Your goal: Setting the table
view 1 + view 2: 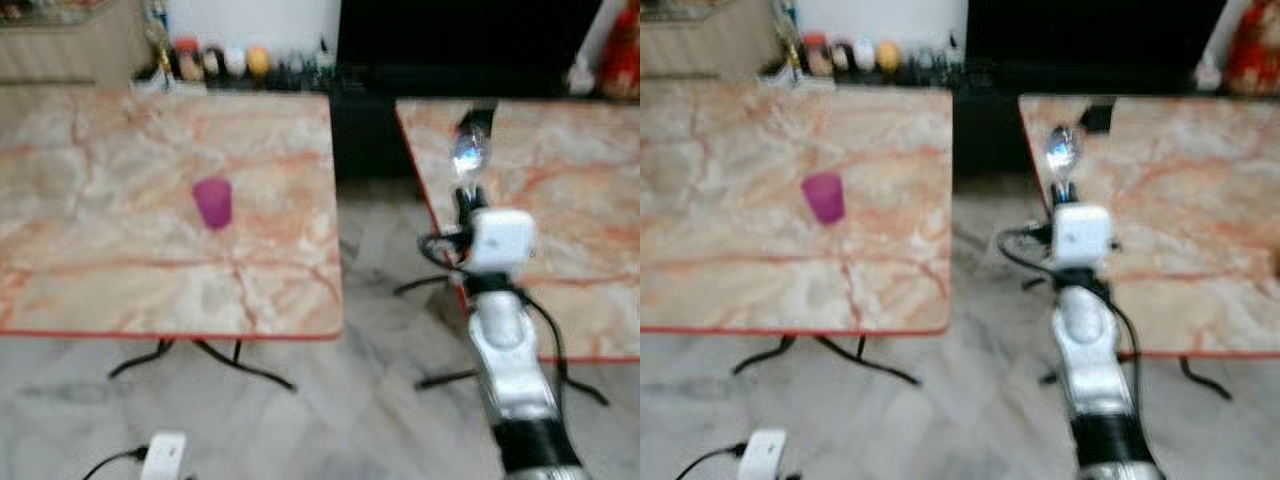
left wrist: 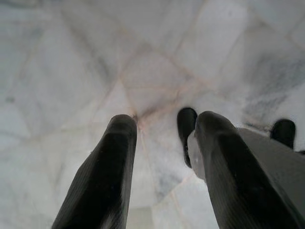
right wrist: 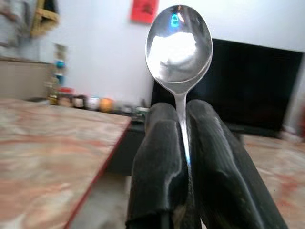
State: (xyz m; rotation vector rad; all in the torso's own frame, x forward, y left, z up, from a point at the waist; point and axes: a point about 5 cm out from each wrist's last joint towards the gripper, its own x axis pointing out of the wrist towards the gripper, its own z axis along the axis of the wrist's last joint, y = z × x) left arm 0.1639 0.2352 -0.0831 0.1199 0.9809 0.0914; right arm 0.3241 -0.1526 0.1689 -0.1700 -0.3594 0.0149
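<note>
Between the two black fingers of my right end effector (image 3: 183, 143) I see one spoon (image 3: 178, 45), a shiny metal one. The fingers are pressed together on its thin handle, and the bowl stands up above the fingertips. In the head views this end effector (image 1: 468, 195) is raised over the gap between two tabletops, near the red edge of the right one, and the spoon (image 1: 468, 152) is in the air, touching no surface.

I count two marble-pattern tabletops with red edges. The left tabletop (image 1: 100, 230) carries one purple cup (image 1: 212, 203), upright, near its middle and well apart from all its edges. There is much bare surface around the cup on every side. The right tabletop (image 1: 570, 200) has a small black object near its far left corner; my right arm (image 1: 515, 370) covers part of its near-left edge.

Between the tabletops there is a strip of pale floor (image 1: 380, 300), with the black table legs (image 1: 200, 355) spreading under each one. At the far edge of the left tabletop there is a row of small jars (image 1: 215, 60); they are too blurred for me to count.

My left end effector (image 2: 162, 143) hangs down over the floor with its fingers apart and nothing between them.
</note>
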